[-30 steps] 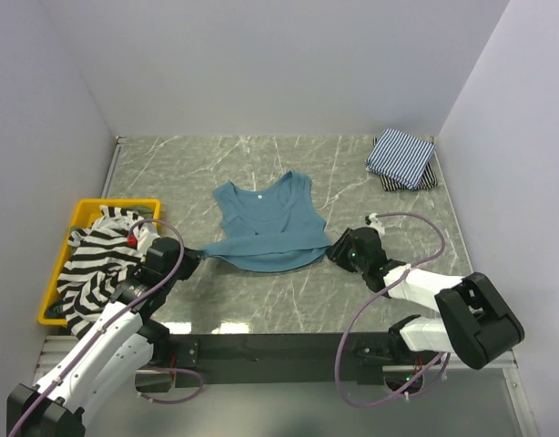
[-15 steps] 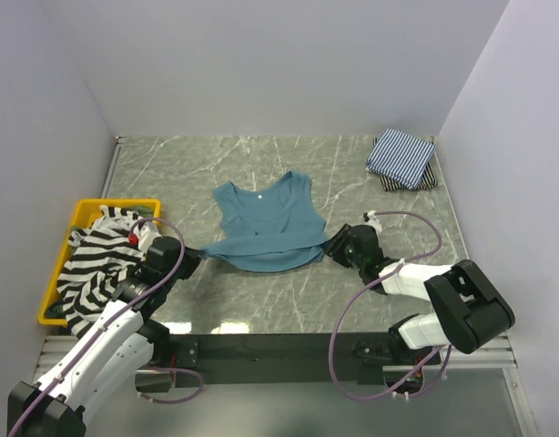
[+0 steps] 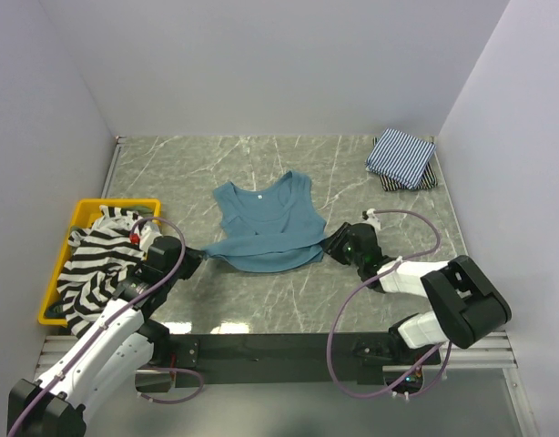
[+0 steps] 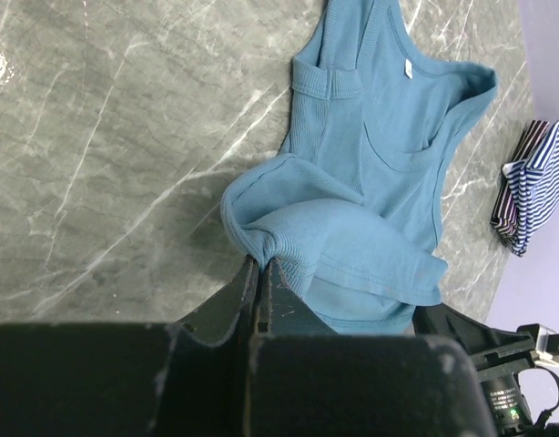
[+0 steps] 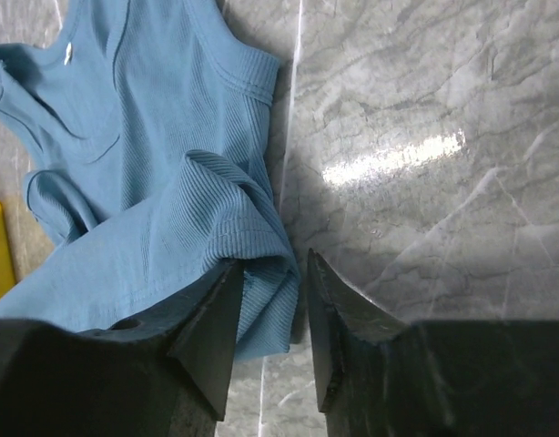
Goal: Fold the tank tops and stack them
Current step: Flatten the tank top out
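The plain teal-blue tank top (image 3: 261, 221) lies in the middle of the table, neck toward the back, with its bottom hem folded up. My left gripper (image 3: 199, 256) is shut on its lower left corner, as the left wrist view (image 4: 259, 262) shows on the teal cloth (image 4: 370, 164). My right gripper (image 3: 330, 244) is at the lower right corner. In the right wrist view its jaws (image 5: 273, 259) stand open with the bunched hem of the teal top (image 5: 170, 137) between them. The black-and-white striped top (image 3: 93, 269) hangs over the yellow bin. A folded pinstriped top (image 3: 401, 153) lies at the back right.
The yellow bin (image 3: 82, 210) stands at the left edge beside my left arm. A darker folded cloth (image 3: 421, 182) peeks out under the pinstriped top. White walls close in the table on three sides. Marble surface lies bare in front of the teal top.
My right gripper has crept left onto the teal top's lower right corner. The left gripper keeps its hold and has barely moved.
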`<state>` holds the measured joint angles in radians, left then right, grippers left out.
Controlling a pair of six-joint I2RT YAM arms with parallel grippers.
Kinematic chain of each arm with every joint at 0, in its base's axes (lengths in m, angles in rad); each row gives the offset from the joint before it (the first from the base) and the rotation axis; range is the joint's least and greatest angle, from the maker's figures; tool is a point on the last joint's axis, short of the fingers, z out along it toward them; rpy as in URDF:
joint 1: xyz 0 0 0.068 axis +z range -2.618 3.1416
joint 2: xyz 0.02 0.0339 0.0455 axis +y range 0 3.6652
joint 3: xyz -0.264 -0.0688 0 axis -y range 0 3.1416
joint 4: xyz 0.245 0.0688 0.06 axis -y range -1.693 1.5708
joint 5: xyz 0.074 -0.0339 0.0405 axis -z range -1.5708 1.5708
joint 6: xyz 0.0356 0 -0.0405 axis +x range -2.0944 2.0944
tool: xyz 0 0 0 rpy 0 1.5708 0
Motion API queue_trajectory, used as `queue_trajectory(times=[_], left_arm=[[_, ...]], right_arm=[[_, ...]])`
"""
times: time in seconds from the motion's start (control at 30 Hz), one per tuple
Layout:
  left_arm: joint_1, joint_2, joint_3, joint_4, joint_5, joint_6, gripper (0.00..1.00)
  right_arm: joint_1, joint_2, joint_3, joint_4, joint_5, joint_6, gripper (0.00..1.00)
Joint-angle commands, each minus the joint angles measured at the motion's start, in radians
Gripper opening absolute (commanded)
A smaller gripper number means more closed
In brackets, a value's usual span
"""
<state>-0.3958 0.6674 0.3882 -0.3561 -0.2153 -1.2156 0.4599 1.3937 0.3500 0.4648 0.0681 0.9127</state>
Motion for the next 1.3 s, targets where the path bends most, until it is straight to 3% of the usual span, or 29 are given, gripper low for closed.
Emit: queue_trajectory(times=[0.0, 0.13, 0.2, 0.27, 0.33, 0.6, 0.83, 0.97, 1.27], left_arm=[[0.006, -0.003, 0.031, 0.028, 0.005, 0.01, 0.01], [0.006, -0.005, 0.037, 0.025, 0.005, 0.01, 0.01], [0.006, -0.008, 0.041, 0.023, 0.005, 0.01, 0.01], [0.006, -0.011, 0.049, 0.016, 0.005, 0.011, 0.01], [0.006, -0.017, 0.058, 0.011, 0.007, 0.016, 0.01], [0.008, -0.008, 0.17, -0.015, -0.009, 0.05, 0.01], [0.009, 0.046, 0.343, -0.006, -0.015, 0.076, 0.01], [0.009, 0.086, 0.483, 0.008, -0.001, 0.083, 0.01], [0.009, 0.146, 0.809, 0.048, 0.036, 0.134, 0.01]], right_arm=[[-0.006, 0.014, 0.035, 0.057, 0.004, 0.014, 0.4], [-0.006, 0.019, 0.047, 0.055, -0.002, 0.018, 0.35], [-0.004, 0.007, 0.053, 0.046, 0.005, 0.018, 0.25], [-0.004, -0.027, 0.067, 0.003, 0.021, 0.012, 0.07], [-0.006, -0.062, 0.096, -0.082, 0.064, 0.0, 0.0], [-0.004, -0.301, 0.303, -0.513, 0.243, -0.179, 0.0], [-0.006, -0.4, 0.608, -0.865, 0.355, -0.389, 0.0], [-0.004, -0.412, 0.779, -0.963, 0.358, -0.486, 0.0], [-0.004, -0.433, 1.176, -0.991, 0.242, -0.647, 0.0]])
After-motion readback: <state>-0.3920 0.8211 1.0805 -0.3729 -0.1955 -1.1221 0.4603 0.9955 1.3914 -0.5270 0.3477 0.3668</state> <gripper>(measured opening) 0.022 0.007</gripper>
